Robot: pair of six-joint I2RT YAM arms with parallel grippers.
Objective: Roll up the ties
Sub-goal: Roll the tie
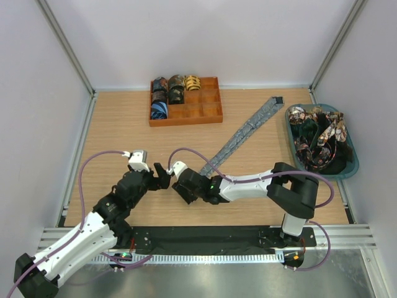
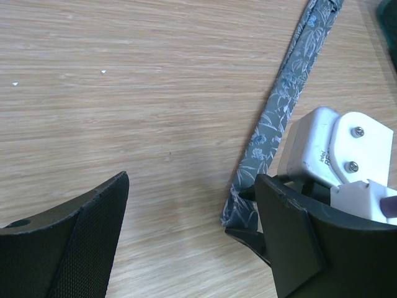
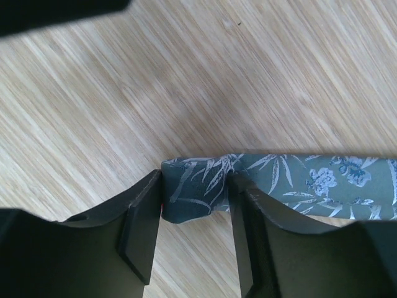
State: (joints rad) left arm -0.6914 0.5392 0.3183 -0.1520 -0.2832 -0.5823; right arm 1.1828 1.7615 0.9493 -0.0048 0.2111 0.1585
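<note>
Step in hand: starting a roll on the grey-blue tie (image 1: 245, 133), judging by the claw at its near end.
Tie position: it is lying flat and straight on the desk (image 1: 124, 130), running diagonally from just in front of the arms up towards the far right corner, its far end near the basket (image 1: 355, 158).
Right claw (image 3: 192, 205): it is closing around the near tip of the tie, with one pad on each side and the cloth bunching slightly between them; the jaws are standing about half apart around that tip.
Left claw (image 1: 162, 177): it is hovering just beside the right one, jaws standing wide and holding nothing; its own camera is showing bare wood between its fingers and the tie off to one side.
Finished work: six rolled ties (image 1: 170, 93) are sitting mostly in the left compartments of the orange tray (image 1: 217, 118) at the far edge, with the other compartments unfilled.
Waiting work: loose ties (image 1: 316, 133) are lying heaped in the basket on the right.
Progress: likely under halfway, given the heap that remains.
Next move: probably turning the tip over onto the strip and rolling it along the length, keeping the edges lined up.
Risk: the tip looks thin and may be slipping free, or the roll may be drifting crooked and loosening.
</note>
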